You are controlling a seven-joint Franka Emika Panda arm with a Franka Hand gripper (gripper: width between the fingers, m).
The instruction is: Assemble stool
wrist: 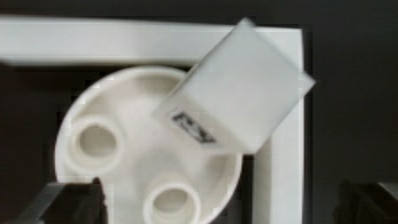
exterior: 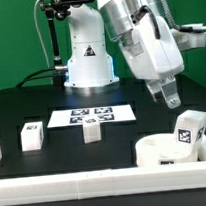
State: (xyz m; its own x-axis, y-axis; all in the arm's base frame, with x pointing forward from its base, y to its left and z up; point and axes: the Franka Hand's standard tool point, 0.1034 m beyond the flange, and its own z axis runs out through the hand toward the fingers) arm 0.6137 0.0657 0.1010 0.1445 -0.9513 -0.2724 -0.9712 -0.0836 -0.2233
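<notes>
1. Since the coming move looks to me like a pick of the tilted leg block (exterior: 189, 130) that leans on the round seat (exterior: 158, 159), one relation decides it. That block lies below the gripper (exterior: 171, 101), toward the exterior view's right and nearer the white border wall (exterior: 87, 182).
2. Its long axis slants, neither upright nor flat. In the wrist view it crosses the seat's edge and covers part of the disc, leaving two sockets (wrist: 93, 146) bare. I judge the fingers must turn to suit that slant before closing.
3. The gripper hangs wide and empty, clear of the block.
4. Two square black-and-white tags show on the tilted block; they are patterns, not writing.
5. Farther back, the left leg block (exterior: 32, 138) and the middle leg block (exterior: 91, 132) stand well apart on the black table (exterior: 11, 108), each tagged.
6. Behind them lies the marker board (exterior: 92, 116), bearing several tags.
7. Farthest stands the robot base (exterior: 87, 57); its dark mark is too small to read.
</notes>
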